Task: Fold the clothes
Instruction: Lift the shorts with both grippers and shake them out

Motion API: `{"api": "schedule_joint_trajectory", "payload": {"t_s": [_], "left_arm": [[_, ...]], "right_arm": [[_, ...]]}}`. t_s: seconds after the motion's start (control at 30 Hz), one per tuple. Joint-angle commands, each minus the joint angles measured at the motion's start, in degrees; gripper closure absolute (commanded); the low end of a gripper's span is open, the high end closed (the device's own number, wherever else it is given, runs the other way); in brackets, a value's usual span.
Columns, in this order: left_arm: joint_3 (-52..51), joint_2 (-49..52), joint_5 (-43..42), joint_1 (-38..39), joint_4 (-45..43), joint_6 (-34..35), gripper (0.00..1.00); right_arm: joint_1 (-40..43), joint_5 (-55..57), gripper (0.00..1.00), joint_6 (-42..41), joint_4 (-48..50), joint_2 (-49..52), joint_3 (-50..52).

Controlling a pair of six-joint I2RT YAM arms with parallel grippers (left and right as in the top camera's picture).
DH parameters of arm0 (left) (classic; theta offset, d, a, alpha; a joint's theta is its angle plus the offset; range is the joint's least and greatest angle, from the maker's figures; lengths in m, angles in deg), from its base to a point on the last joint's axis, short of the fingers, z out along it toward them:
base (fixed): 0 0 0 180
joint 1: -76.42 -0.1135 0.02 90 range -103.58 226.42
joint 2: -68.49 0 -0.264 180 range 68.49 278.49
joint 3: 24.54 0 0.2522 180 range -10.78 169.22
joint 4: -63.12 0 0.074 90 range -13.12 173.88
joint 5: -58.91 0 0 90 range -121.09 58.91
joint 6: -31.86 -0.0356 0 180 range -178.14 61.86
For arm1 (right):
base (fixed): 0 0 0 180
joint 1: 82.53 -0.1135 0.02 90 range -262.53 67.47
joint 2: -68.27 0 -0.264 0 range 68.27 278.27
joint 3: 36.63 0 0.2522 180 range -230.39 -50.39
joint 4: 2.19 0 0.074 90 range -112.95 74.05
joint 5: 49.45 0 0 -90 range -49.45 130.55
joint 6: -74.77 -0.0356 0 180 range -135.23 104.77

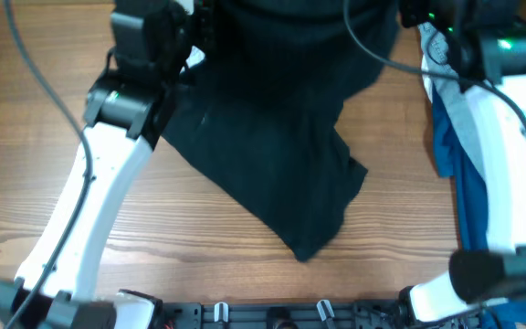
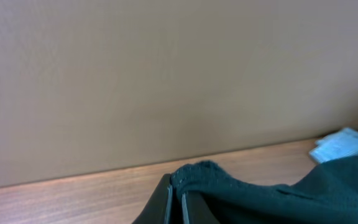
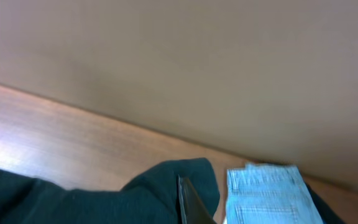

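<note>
A dark green-black garment hangs in the air from my two grippers, over the table, with a corner pointing toward the front. My left gripper is shut on one top edge of the garment at the far left. My right gripper is shut on the other top edge of the garment at the far right. In the overhead view both grippers are mostly hidden by the arms at the top edge.
A pile of clothes, blue and grey, lies at the right side under my right arm. Folded light-blue jeans lie beside my right gripper and show in the left wrist view. A beige wall stands behind the table.
</note>
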Motion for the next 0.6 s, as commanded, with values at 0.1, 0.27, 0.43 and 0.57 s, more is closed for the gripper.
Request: {"api": "schedule_joint_trajectory", "payload": {"t_s": [0.1,0.27,0.43,0.57], "left_arm": [[0.7,6.9,1.8,-3.8,-4.1,-1.2,0.96],[0.7,4.7,2.1,-4.0,-4.8,-1.2,0.96],[0.7,-5.4,1.9,-2.9,-1.6,-1.0,0.96],[0.7,-17.0,1.8,1.2,3.6,-1.0,0.96]], "right_arm": [[0.2,-0.3,0.96,-0.3,5.5,8.0,-0.5],[0.2,-0.5,0.96,-2.6,3.5,4.7,-0.5],[0.2,-0.5,0.96,-4.0,-3.5,-8.4,-0.5],[0.2,-0.2,0.96,-3.8,-8.4,-22.2,-0.5]]}}
